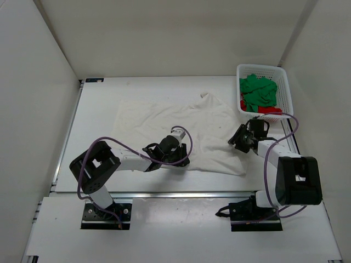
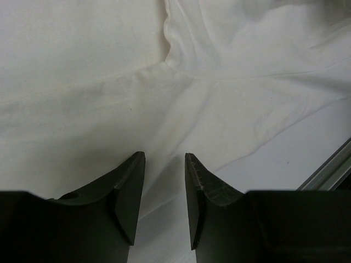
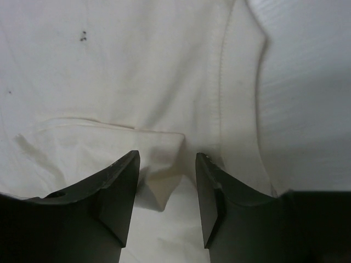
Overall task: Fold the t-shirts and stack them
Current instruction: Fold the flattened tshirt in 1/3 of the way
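The white t-shirt (image 1: 164,118) lies spread and wrinkled on the table. My left gripper (image 1: 178,153) is open low over its near middle; in the left wrist view (image 2: 164,164) the shirt's edge runs between the spread jaws. My right gripper (image 1: 237,139) is open at the shirt's right edge. In the right wrist view (image 3: 167,159) a small folded corner of white cloth (image 3: 159,186) lies between the jaws, beside the hem (image 3: 225,82). The green t-shirt (image 1: 259,90) and the red t-shirt (image 1: 269,109) lie bunched in the basket.
The white lattice basket (image 1: 287,90) stands at the back right, just behind my right arm. White walls close in the table at the left, back and right. A metal rail (image 2: 329,170) runs along the table's near edge.
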`<state>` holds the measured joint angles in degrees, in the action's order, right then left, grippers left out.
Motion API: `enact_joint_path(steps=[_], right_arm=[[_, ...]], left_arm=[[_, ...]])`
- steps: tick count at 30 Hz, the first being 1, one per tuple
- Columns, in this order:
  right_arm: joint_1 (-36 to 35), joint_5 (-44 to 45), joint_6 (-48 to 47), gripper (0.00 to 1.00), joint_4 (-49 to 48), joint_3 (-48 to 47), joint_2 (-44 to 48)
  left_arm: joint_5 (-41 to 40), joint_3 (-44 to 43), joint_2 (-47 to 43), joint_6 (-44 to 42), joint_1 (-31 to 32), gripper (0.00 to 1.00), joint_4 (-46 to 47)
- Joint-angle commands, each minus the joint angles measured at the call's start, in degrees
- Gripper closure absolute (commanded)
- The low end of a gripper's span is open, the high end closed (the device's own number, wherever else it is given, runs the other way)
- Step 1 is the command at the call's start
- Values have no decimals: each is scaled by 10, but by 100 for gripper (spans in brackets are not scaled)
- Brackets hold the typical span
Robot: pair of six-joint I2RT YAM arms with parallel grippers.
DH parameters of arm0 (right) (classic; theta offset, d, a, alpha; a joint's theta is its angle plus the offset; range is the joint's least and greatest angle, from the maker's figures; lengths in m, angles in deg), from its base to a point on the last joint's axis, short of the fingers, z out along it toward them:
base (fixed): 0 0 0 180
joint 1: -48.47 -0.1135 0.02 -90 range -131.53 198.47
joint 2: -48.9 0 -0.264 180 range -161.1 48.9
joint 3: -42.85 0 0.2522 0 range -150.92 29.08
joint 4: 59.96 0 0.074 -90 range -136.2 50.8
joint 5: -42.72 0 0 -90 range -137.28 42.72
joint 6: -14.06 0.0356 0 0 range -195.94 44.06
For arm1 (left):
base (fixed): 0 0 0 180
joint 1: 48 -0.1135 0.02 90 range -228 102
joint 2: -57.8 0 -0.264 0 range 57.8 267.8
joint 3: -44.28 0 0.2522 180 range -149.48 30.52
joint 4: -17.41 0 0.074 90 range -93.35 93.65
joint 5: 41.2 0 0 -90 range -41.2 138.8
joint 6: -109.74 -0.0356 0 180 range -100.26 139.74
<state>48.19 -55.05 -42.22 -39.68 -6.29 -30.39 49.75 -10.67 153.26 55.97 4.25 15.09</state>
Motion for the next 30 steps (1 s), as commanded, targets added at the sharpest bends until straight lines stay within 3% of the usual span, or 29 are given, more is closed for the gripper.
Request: enact_joint_path(steps=[1,4,14,24,30], right_arm=[[15,-30,17,56,-25,5,-11],[15,-58,25,61,-48,-4,-35],[6,-67,28,96,-92,-31,-53],[-60,20,-46,100,-178,-1,-9],[-54,59,-34,100,-220,36,21]], left_arm=[[15,14,-18,2,2,54,-15],[19,14,-16,2,4,54,-14],[23,23,-20,7,0,54,-12],[19,29,-28,9,1,54,-14],[21,47,-41,24,-14,54,-6]])
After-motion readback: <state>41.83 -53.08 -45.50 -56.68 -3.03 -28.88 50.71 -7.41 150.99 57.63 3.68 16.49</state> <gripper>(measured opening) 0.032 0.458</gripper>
